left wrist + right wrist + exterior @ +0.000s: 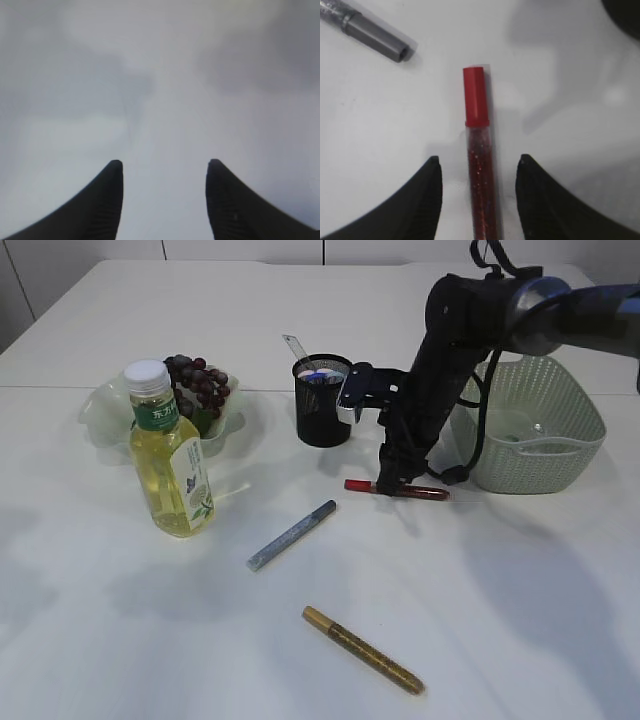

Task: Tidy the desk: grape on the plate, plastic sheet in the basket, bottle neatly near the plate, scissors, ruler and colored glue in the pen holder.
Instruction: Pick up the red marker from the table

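1. The worktop (520, 620) is white and wide, with soft grey shadows on it.
2. A see-through plate (105, 415) sits at the back left, and the dark grapes (198, 385) lie on it.
3. A bottle (170, 455) of yellow drink with a white cap stands upright just in front of the plate.
4. A black pen holder (322, 405) stands near the middle at the back. A ruler (296, 348) pokes out of its top, tilted, with some colored things beside it that are too small to tell.
5. A pale green basket (560, 455) sits at the right, with a clear plastic sheet (525, 428) inside.
6. Three glue pens lie flat on the worktop, well apart. The red glue pen (479, 165) lies between the pen holder and the basket. The grey glue pen (292, 535) lies at a slant in the middle. The gold glue pen (362, 650) lies near the front.
7. The right gripper (477, 162) reaches down over the red glue pen. Its fingers (427, 200) are spread, one on each side of the pen, and do not touch it.
8. The left gripper (164, 165) shows only in its own camera. Its fingers (100, 205) are spread apart with nothing between them, over blurry bare worktop.
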`<state>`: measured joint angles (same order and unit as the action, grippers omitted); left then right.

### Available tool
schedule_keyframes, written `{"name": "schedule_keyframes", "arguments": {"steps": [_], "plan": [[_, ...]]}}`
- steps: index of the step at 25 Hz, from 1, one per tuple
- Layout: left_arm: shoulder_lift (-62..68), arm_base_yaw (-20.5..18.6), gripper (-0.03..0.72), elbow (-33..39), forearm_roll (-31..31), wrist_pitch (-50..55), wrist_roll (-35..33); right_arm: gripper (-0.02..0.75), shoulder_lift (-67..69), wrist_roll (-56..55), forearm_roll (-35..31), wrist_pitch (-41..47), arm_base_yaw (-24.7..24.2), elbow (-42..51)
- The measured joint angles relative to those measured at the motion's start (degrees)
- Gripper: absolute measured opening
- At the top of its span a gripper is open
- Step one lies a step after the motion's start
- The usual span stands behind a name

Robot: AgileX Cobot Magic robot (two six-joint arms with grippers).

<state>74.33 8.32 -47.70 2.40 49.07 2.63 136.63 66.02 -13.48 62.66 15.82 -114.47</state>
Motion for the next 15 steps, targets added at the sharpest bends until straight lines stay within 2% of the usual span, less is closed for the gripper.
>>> {"name": "schedule_keyframes", "arguments": {"steps": [15], "plan": [[0.0, 0.0, 0.384, 0.0, 0.0, -0.8, 0.0, 0.386, 1.6, 0.0, -1.0, -0.3, 0.0, 0.0]]}}
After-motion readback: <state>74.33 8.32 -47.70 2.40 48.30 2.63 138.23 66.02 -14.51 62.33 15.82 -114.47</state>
